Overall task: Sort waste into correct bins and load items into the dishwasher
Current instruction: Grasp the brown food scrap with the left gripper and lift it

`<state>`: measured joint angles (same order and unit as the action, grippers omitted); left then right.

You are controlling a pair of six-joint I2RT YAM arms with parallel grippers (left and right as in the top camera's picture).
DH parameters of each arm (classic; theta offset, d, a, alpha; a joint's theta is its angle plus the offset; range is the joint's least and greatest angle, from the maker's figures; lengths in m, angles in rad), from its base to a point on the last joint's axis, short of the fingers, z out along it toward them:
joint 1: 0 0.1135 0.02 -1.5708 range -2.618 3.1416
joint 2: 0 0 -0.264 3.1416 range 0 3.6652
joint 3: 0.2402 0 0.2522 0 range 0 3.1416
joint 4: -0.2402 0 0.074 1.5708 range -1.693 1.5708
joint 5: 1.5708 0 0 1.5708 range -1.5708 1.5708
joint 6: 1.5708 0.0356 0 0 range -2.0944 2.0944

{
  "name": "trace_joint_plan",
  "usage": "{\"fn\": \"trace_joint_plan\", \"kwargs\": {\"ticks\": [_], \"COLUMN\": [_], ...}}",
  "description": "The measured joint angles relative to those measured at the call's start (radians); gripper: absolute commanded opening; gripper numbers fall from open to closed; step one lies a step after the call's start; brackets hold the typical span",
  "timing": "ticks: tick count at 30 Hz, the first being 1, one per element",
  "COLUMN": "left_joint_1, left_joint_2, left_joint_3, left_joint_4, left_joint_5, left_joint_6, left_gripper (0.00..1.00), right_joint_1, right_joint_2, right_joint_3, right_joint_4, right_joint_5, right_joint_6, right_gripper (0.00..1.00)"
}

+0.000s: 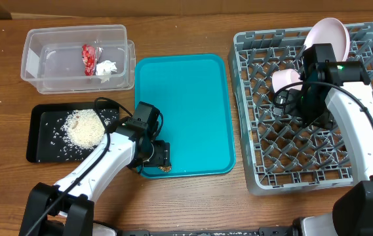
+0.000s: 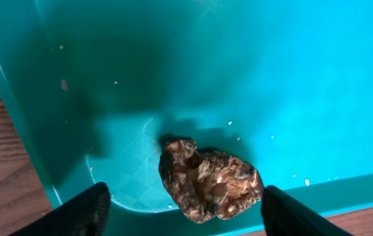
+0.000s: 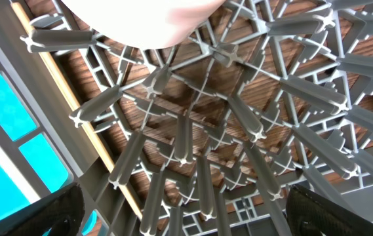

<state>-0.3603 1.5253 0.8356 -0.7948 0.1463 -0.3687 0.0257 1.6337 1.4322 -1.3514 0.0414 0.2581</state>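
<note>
Found wrapper (image 1: pixel 89 58) and tissue (image 1: pixel 107 68) in tub (image 1: pixel 35 40), rice (image 1: pixel 84 126) on black tray (image 1: pixel 39 154), plate (image 1: pixel 330 36) in rack (image 1: pixel 252 177). Still had scrap (image 2: pixel 209 180) to bin, straddled by spread left gripper (image 2: pixel 185 196); right gripper (image 3: pixel 183 210) spread, empty.

No readable text, label, brand, number or sign on anything in view. Pale marks on the crumpled red wrapper (image 1: pixel 89 58), inside the clear tub (image 1: pixel 35 62), too small to make out as letters.

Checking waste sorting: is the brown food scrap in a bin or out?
Out: the brown food scrap lies on the teal tray, the left gripper open around it.
</note>
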Motion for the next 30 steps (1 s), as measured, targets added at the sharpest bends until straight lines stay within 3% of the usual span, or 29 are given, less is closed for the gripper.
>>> {"fn": "trace_joint_plan", "kwargs": {"ticks": [11, 23, 30], "left_joint_1": [0.000, 0.000, 0.000], "left_joint_2": [0.026, 0.081, 0.081], "left_joint_3": [0.000, 0.000, 0.010], "left_joint_4": [0.023, 0.032, 0.014], "left_joint_5": [0.000, 0.026, 0.026], "left_joint_6": [0.000, -0.009, -0.016], "left_gripper": [0.66, 0.23, 0.15], "right_joint_1": [0.000, 0.000, 0.000], "right_joint_2": [0.000, 0.000, 0.000], "right_joint_3": [0.000, 0.000, 0.000], "right_joint_4": [0.003, 0.002, -0.001], "right_joint_5": [0.000, 0.000, 0.000], "right_joint_6": [0.000, 0.000, 0.000], "right_gripper": [1.00, 1.00, 1.00]}}
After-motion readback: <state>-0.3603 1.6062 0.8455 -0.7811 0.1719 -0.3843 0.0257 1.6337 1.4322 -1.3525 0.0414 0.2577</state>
